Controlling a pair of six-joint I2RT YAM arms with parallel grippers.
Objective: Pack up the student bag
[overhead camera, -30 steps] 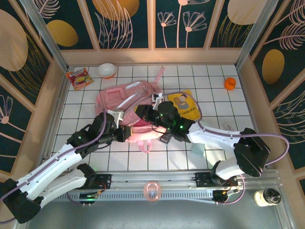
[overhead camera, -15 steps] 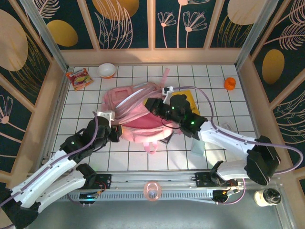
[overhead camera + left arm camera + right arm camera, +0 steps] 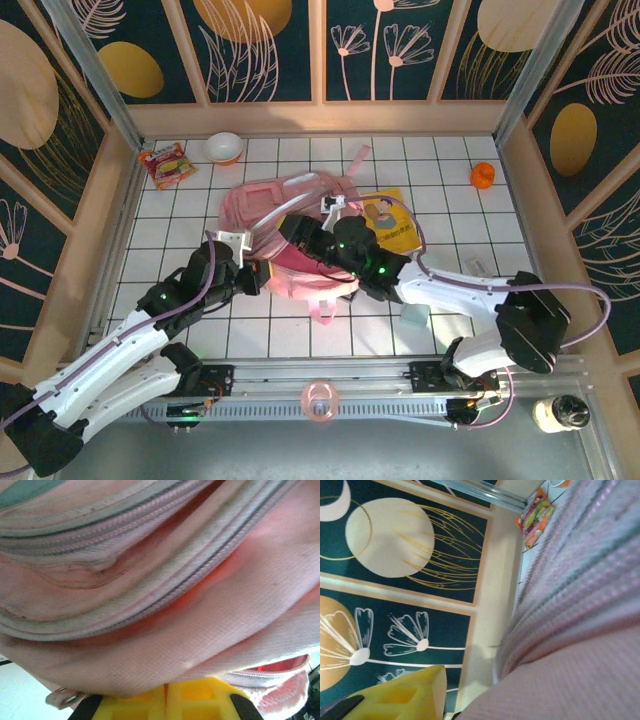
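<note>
The student bag, a large soft pink backpack, lies in the middle of the tiled table with its darker pink opening facing the arms. My left gripper is at the bag's near left edge. In the left wrist view its yellow fingers are pressed together under a fold of pink fabric with zips above. My right gripper rests on top of the bag by the opening. One yellow finger stands off to the side, and bag fabric hides the other.
A yellow picture book lies against the bag's right side. A pale blue block sits near the right arm. An orange, a white bowl and a snack packet lie along the back. A pink ring sits on the front rail.
The right gripper has risen slightly over the bag, and its jaws have parted. The left gripper barely moved, still pinching the fabric. The bag shifted.
</note>
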